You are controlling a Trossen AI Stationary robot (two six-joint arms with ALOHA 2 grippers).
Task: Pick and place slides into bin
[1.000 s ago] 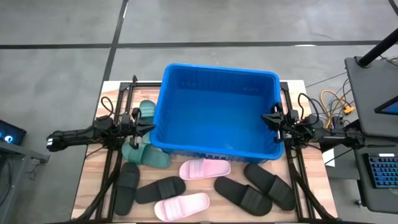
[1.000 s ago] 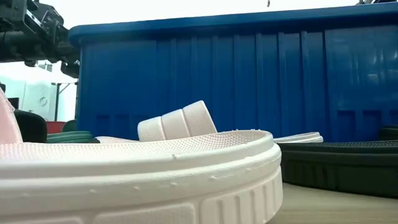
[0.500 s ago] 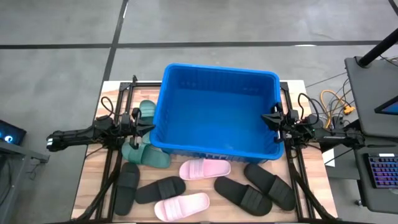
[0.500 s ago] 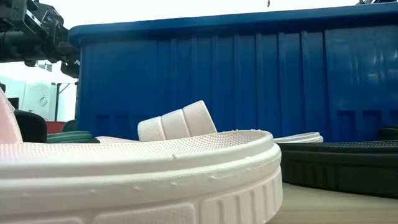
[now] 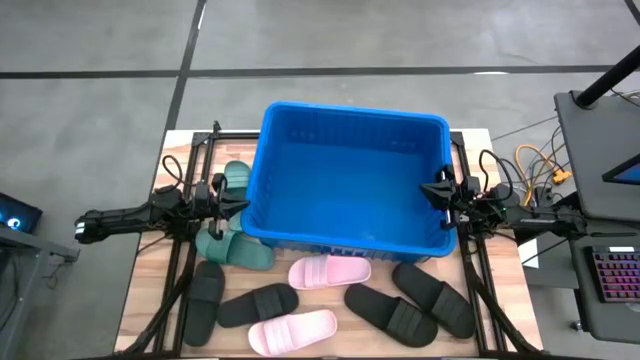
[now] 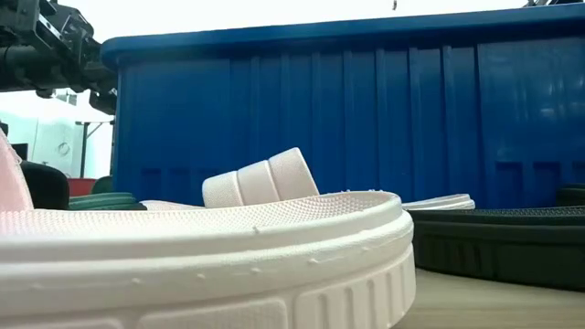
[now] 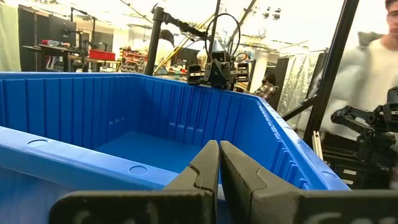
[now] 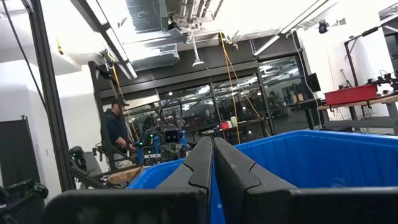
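Slides (image 5: 330, 270) all lie on the table (image 5: 150, 290); none is in the bin (image 5: 350, 175) yet. Left gripper (image 5: 243, 200) and right gripper (image 5: 425, 190) wait at its sides, fingers together, holding nothing.

nothing has changed: arms, slides (image 5: 330, 271) and bin (image 5: 350, 120) lie as before.

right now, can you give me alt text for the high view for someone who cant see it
An empty blue bin sits on a wooden table, with the left gripper and right gripper shut at its side walls. Eight slides lie outside it: green, pink and black.
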